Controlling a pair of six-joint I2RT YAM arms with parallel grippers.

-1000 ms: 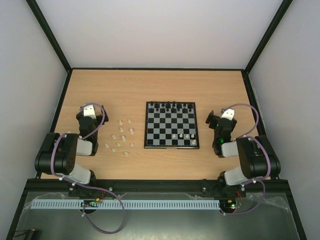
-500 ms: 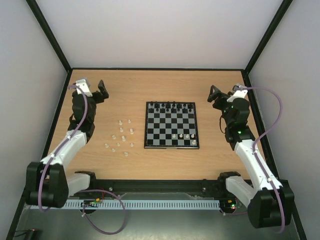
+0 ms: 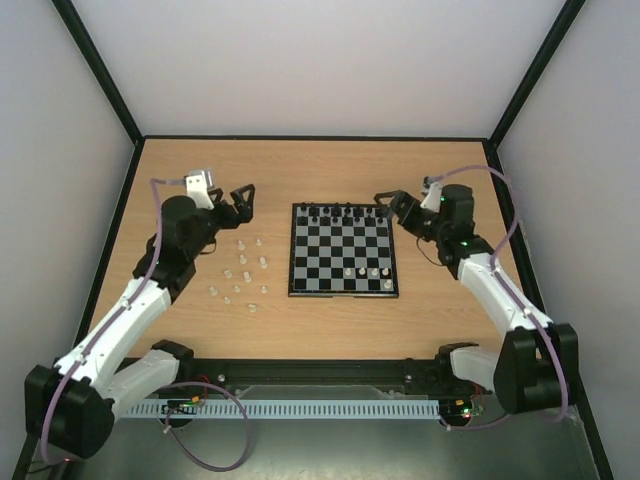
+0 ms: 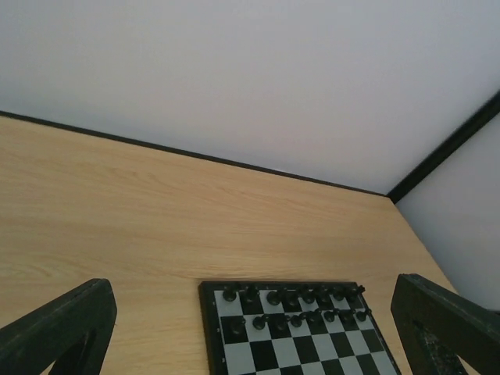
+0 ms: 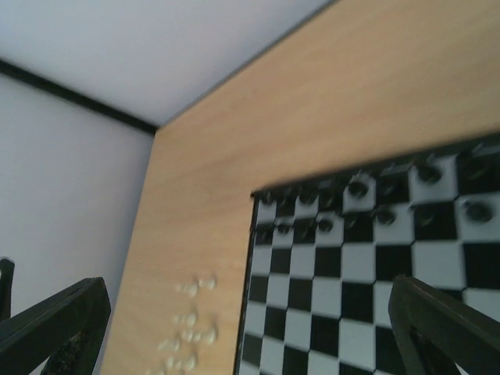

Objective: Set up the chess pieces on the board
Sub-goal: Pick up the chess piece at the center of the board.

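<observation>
Currently the left end effector (image 3: 238,203) and right end effector (image 3: 390,208) gape wide, empty, flanking the board (image 3: 340,262).

The fixed camera looks down on the whole table (image 3: 320,180) from above and behind the arms, while each wrist camera sits low and close, the left facing the back wall, the right tilted leftward, both sharing the far rows of the board (image 3: 340,255).

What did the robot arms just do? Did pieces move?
Both arms unfolded and stretched out: the left tool toward the far left corner of the board, the right tool to its far right corner. Both open, empty. The chess pieces and board stayed put.
</observation>
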